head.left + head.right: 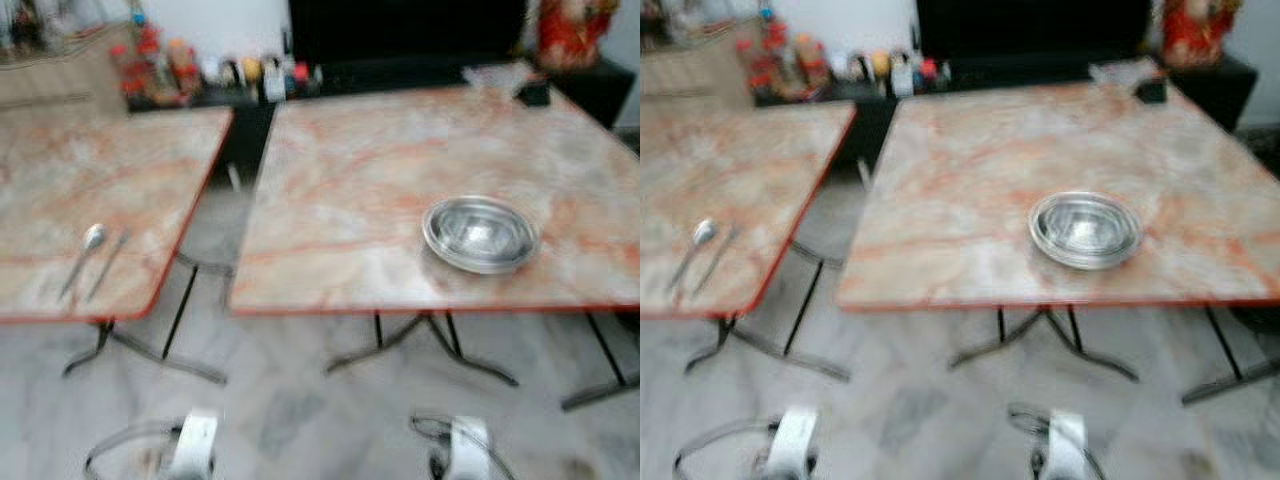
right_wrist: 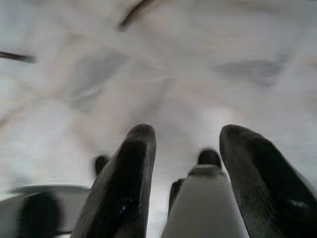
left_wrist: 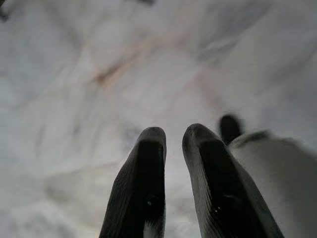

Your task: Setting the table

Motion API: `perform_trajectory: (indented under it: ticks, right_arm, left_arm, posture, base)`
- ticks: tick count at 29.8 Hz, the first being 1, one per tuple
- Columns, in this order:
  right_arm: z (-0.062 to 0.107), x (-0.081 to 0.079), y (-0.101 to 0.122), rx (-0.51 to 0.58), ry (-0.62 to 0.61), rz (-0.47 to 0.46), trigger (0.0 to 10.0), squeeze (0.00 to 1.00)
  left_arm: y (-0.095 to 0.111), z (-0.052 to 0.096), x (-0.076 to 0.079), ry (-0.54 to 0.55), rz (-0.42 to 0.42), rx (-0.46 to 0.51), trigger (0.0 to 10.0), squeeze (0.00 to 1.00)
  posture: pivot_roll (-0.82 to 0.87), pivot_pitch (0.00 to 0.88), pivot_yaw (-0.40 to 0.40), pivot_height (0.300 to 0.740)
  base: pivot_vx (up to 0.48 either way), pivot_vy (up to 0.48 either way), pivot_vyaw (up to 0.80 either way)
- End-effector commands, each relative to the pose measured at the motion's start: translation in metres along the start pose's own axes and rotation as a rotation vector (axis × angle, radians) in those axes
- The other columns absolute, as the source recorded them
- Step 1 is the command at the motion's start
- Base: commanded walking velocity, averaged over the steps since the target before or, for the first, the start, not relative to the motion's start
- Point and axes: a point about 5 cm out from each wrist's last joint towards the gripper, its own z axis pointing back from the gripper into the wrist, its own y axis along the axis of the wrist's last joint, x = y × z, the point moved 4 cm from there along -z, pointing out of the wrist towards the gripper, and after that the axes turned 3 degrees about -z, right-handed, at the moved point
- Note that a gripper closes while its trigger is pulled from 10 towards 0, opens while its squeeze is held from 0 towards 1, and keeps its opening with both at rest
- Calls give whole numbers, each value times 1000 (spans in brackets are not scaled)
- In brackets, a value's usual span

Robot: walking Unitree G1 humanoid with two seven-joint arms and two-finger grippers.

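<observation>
I stand back from two marble-patterned desks with red edges, and both my arms hang low over the pale floor. My left end effector (image 3: pixel 173 148) points down at the tiles with its fingers nearly pressed together, only a thin gap between them, holding nothing. My right end effector (image 2: pixel 188 158) hangs the same way with its fingers spread apart, also empty.

The steel bowl (image 1: pixel 481 233) sits on the right desk (image 1: pixel 350 170), near its front edge and toward the right. A spoon (image 1: pixel 84 255) lies on the left desk (image 1: pixel 90 170), near the front edge, with a second slim utensil (image 1: pixel 108 265) just beside it on the right; the blur keeps me from telling what that one is. Bottles and jars (image 1: pixel 200 70) crowd a dark low shelf at the far side.

I judge the bowl to be light, stiff and slippery, so I would pinch its rim, one finger inside the wall and one outside. The spoon looks thin and flat against the hard top, likely to skate away; I would take it across the handle, close to the middle
</observation>
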Motion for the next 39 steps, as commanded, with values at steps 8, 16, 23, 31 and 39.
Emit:
perform_trajectory:
  ticks: [8, 16, 23, 31, 39]
  right_arm:
    - [0, 11, 0, -1, -28, -7, 10000, 0]
    - [0, 10, 3, 7, -26, -13, 10000, 0]
    - [0, 10, 4, 8, -25, -8, 10000, 0]
    - [0, 7, 5, 11, -20, -8, 10000, 0]
    - [-1, 3, 3, 4, -12, -1, 10000, 0]
  left_arm:
    - [9, -1, 1, 9, 11, 21, 10000, 0]
    - [9, -2, 1, 13, 19, 20, 10000, 0]
    - [11, -2, 1, 16, 23, 22, 10000, 0]
    - [11, -2, -4, 27, 22, 23, 10000, 0]
    - [12, -2, -8, 31, 11, 29, 10000, 0]
  posture:
    - [-75, 0, 91, 740]
    - [-71, 0, 89, 740]
    - [-62, 0, 85, 740]
    - [-63, 0, 92, 740]
    - [-61, 0, 99, 740]
  base:
    - [0, 480, 0]
    - [0, 480, 0]
    - [0, 480, 0]
    - [0, 480, 0]
    - [0, 463, 0]
